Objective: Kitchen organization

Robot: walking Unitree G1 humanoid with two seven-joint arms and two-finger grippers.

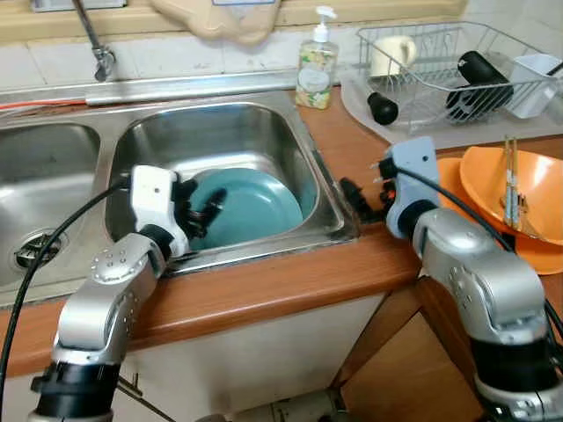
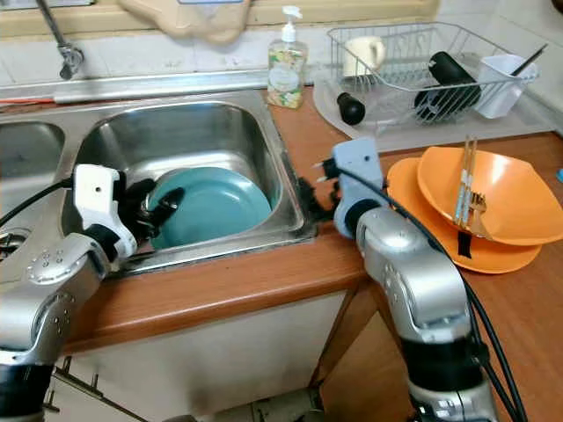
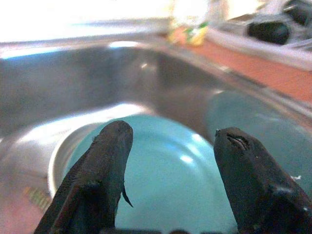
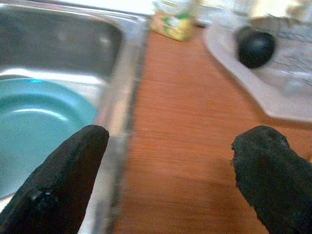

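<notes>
A teal plate (image 1: 251, 207) was seen lying tilted in the right-hand basin of a steel double sink (image 1: 220, 123), its edge clear of the basin's right wall. The left gripper (image 1: 201, 215) was held above that basin at the plate's near-left edge, its two black fingers (image 3: 100, 170) spread apart with nothing between them; contact with the plate could not be judged from the head views, and in the left wrist view the plate was shown beyond and between the fingers, not clamped. The right gripper (image 1: 361, 198) was poised over the wooden counter (image 1: 352, 149) just beside the sink's right rim, its fingers (image 4: 63, 180) also parted and empty, as was made plain in the right wrist view, where bare counter lay between them.

Farther out, a soap dispenser (image 1: 317, 66) stood at the back of the counter beside the sink. A wire dish rack (image 1: 440, 53) on a pale tray was set to its right, holding a cream mug (image 1: 391, 53), a black bottle (image 1: 479, 79) and a white cup (image 1: 537, 83). Two stacked orange bowls (image 2: 493, 202) with utensils (image 2: 466, 185) in them rested on the counter near the right arm. A tap (image 1: 92, 40) was mounted behind the sink.
</notes>
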